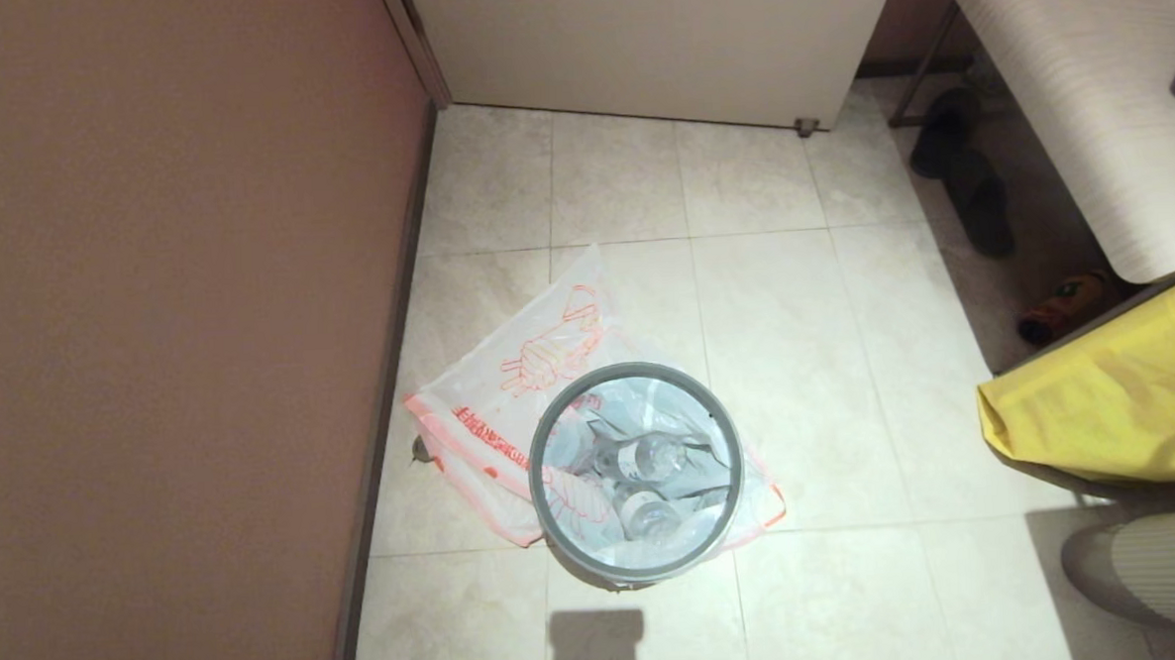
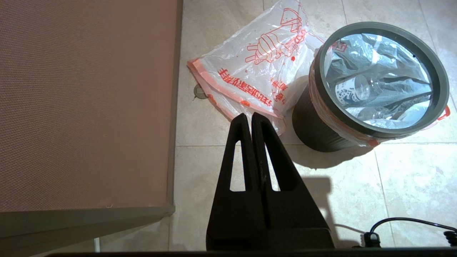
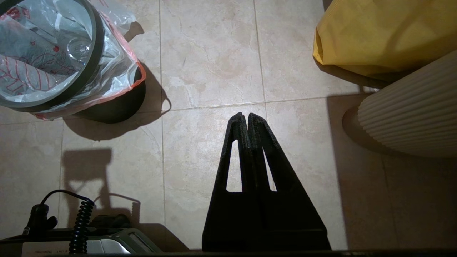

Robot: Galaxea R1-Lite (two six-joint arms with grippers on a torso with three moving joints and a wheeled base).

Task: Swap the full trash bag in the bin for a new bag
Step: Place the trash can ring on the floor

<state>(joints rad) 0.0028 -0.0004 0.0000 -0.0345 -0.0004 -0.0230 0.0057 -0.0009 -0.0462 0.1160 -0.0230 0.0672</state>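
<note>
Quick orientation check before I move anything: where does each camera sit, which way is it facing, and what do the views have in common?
Head: high on the robot, looking down at the tiled floor, the bin and the new bag; no arm shows.
Left wrist: behind the shut left gripper, above the floor, facing bin and new bag.
Right wrist: behind the shut right gripper, facing floor, with the yellow bag at one side.
Shared: all three show the bin with the full trash bag.

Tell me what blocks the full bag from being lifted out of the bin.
The grey hoop sits on the bin, clamping the full trash bag by its folded-over hem. Above the opening nothing visible stands in the way.
</note>
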